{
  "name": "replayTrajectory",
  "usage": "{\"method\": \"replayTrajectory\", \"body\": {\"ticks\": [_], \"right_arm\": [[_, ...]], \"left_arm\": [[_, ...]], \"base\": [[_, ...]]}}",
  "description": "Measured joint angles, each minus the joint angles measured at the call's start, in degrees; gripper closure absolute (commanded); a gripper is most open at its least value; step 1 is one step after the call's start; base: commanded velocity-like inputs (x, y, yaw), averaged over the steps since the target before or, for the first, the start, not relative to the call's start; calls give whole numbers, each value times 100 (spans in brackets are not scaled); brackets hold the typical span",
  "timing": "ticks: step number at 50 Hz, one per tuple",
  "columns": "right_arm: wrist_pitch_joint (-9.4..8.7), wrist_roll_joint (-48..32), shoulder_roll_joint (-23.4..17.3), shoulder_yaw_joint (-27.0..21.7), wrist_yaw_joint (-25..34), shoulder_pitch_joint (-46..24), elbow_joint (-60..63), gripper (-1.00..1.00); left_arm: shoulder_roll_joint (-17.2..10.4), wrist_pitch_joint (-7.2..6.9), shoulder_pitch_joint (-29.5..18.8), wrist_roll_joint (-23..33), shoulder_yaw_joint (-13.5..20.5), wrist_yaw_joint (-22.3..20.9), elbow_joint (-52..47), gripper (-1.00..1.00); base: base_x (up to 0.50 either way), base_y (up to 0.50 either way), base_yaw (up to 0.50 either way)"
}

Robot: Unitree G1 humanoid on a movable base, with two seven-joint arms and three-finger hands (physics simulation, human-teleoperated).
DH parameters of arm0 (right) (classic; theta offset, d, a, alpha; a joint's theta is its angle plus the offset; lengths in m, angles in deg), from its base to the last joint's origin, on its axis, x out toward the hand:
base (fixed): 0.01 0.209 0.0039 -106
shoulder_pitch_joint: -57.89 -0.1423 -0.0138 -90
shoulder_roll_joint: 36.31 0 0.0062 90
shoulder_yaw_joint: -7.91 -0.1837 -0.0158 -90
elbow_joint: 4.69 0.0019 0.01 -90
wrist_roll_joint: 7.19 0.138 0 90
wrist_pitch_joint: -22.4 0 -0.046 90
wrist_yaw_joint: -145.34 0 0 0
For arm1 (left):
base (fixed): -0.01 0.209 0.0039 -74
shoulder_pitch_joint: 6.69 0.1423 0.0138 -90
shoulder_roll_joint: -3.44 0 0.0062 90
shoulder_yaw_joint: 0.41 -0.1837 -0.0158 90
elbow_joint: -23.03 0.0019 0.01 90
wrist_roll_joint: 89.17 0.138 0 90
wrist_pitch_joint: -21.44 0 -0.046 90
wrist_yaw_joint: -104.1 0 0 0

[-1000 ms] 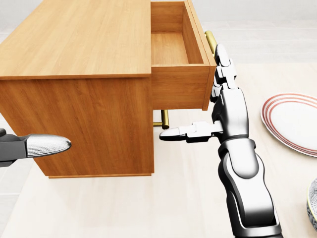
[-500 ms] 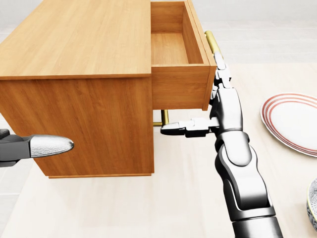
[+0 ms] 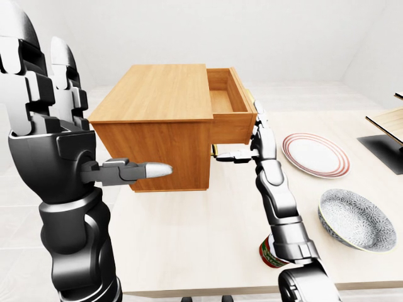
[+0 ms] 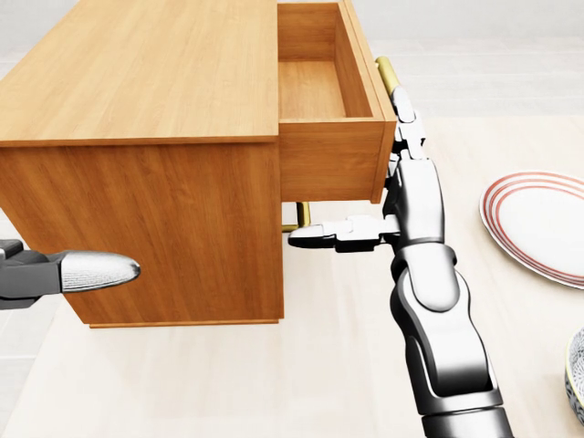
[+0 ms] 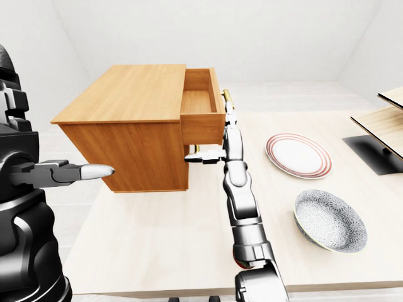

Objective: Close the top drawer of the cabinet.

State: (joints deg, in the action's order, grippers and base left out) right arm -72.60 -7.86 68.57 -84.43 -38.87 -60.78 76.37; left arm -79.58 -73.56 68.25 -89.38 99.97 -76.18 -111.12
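A wooden cabinet (image 4: 137,73) stands on the pale table (image 4: 347,365). Its top drawer (image 4: 324,91) is pulled out to the right, empty, with a brass handle (image 4: 387,75) on its front. My right hand (image 4: 401,178) is open and held flat against the drawer front. Its fingers (image 4: 408,123) point up beside the handle, and the thumb (image 4: 315,237) reaches left under the drawer. My left hand (image 3: 69,126) is open and raised at the left of the left-eye view, apart from the cabinet, with its thumb (image 4: 91,270) pointing right.
A red-striped plate (image 3: 315,155) and a patterned bowl (image 3: 356,217) lie on the table to the right. A red and green can (image 3: 269,251) stands behind my right forearm. A dark stand (image 3: 384,148) is at the far right. A second brass handle (image 4: 301,219) shows under the drawer.
My right hand has moved a little left and closer against the drawer front. The left thumb has drifted slightly right. The drawer stands about as far out as before.
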Motion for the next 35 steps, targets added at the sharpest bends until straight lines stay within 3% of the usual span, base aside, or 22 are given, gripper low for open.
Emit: {"method": "replayTrajectory", "body": {"ticks": [17,35], "right_arm": [[0,-175,273,-48,35,-93,-102,-100],[0,-304,580,333,-27,-305,-405,-100]], "left_arm": [[10,0,5,6,-2,-19,-4,-100],[9,0,14,9,-8,-38,-16,-100]], "base": [[0,0,0],[0,0,0]]}}
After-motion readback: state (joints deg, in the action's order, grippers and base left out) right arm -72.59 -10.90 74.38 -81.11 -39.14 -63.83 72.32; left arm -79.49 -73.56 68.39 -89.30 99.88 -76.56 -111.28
